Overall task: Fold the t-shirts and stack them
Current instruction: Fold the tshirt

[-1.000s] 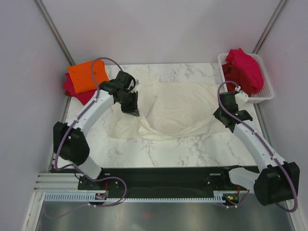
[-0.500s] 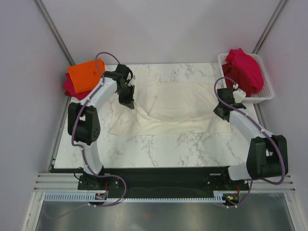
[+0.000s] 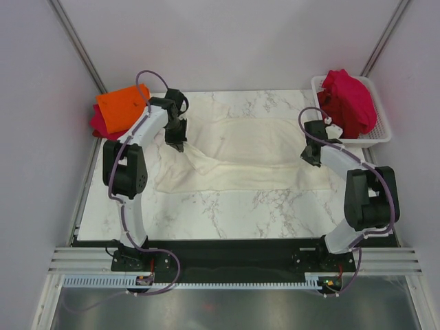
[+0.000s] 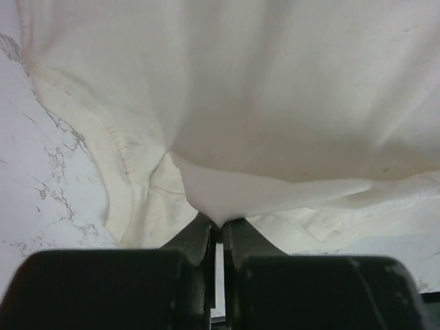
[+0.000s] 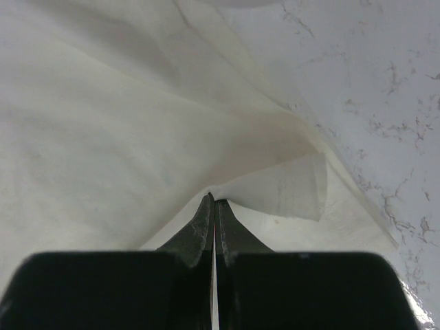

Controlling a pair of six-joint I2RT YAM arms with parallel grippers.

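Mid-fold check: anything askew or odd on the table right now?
The left gripper and right gripper pinch the cream-white t-shirt, but it lies lopsided: near the left gripper the cloth bunches into a twisted ridge, and a lower layer sticks out at near-left. Nothing looks spilled or torn.

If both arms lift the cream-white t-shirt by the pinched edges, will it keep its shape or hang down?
Probably floppy: the cream-white t-shirt tents and creases where both jaws pinch it, so the middle would likely sag. It seems light and thin, since small pinches pull long folds.
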